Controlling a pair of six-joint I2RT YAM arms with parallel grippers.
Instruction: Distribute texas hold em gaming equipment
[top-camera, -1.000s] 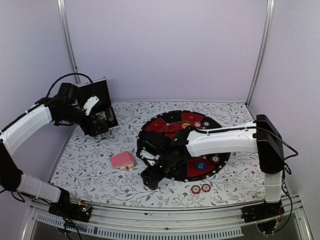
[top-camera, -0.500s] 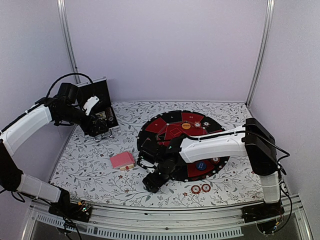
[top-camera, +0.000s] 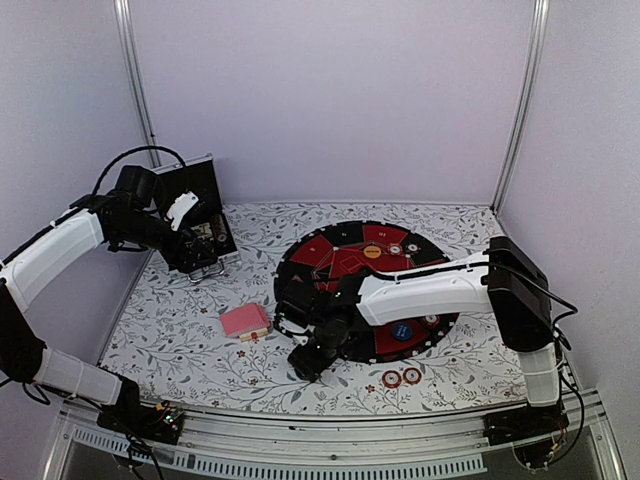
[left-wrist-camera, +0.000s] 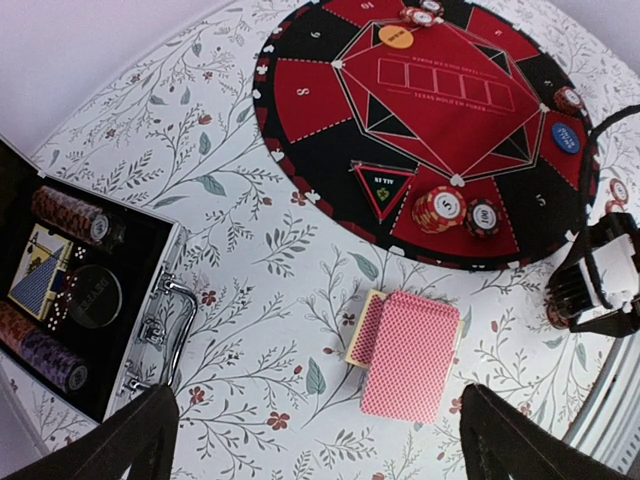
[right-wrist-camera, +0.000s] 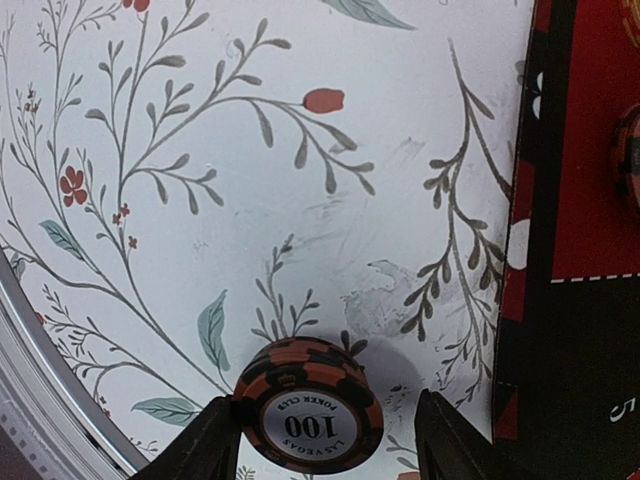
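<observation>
Two arms show in the top view. The left end effector (top-camera: 197, 255) hangs by the open black case (top-camera: 205, 200). From up here I cannot tell how wide it is. The right end effector (top-camera: 305, 362) is low over the table (top-camera: 180, 330), just off the near edge of the round mat (top-camera: 330, 250). One pile of pink cards (top-camera: 245, 320) lies near it on its left. Two red-and-white chips (top-camera: 390, 378) lie on the table to its right. Past it, on the mat, I count three chips (top-camera: 430, 319), one orange button disc (top-camera: 372, 252) and one blue button disc (top-camera: 402, 330).

The left wrist view shows more. The left end effector (left-wrist-camera: 318, 400) is spread wide and holds nothing. The pink cards (left-wrist-camera: 410, 350) lie just ahead of it. Farther ahead on the mat are two things the right arm hides from above: one red-and-white pile and one brown pile beside it. Off to one side, the case holds two rows of chips (left-wrist-camera: 70, 213).

Only the right wrist view shows what is in the right end effector (right-wrist-camera: 325, 400). One pile of brown chips (right-wrist-camera: 308, 405) marked 100 sits between its fingers (right-wrist-camera: 205, 445), over the flowered table beside the mat's edge. The gap is over half its full width. One finger looks to touch the pile and the other shows a thin gap, so I cannot tell if the pile is gripped.
</observation>
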